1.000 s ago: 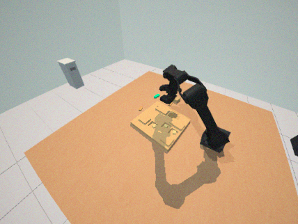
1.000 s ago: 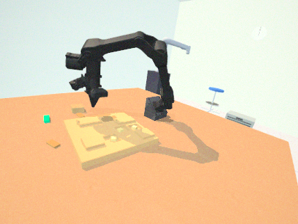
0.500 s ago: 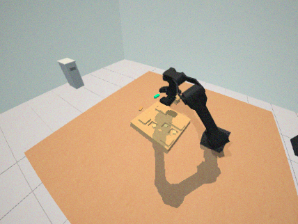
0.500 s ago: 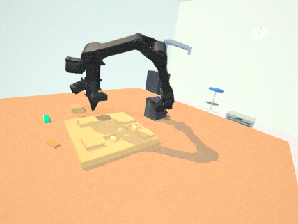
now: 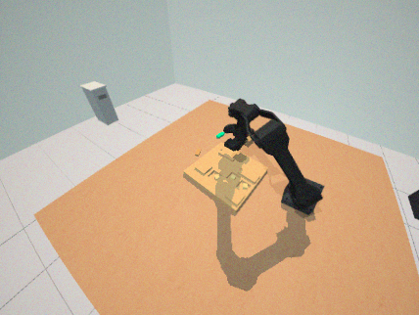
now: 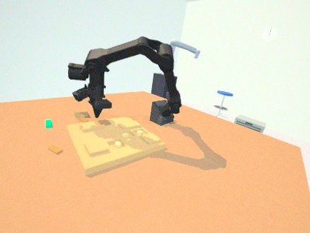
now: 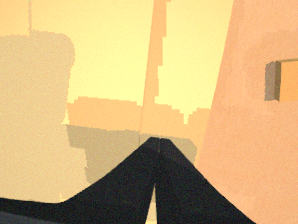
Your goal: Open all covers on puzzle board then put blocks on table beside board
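Note:
The tan puzzle board [image 5: 243, 202] [image 6: 109, 164] [image 7: 113, 43] lies flat on the orange table. My gripper [image 5: 231, 146] [image 6: 97, 116] [image 7: 158, 147] is shut and empty. It points down just over the board's far edge. Pale blocks [image 6: 124, 135] [image 6: 117, 144] sit in wells near the board's middle. A raised cover [image 6: 95, 148] lies on the near part of the board. A green block [image 5: 220, 133] [image 6: 48, 124] and an orange block [image 5: 198, 152] [image 6: 55, 149] rest on the table off the board. Another small block [image 6: 81, 114] [image 7: 285, 80] lies on the table near the gripper.
The arm's base [image 5: 303, 193] [image 6: 161, 113] stands on the table beside the board. A grey box [image 5: 100, 102] stands on the tiled floor far off. A blue stool [image 6: 224, 99] and a low white unit [image 6: 250, 124] stand beyond the table.

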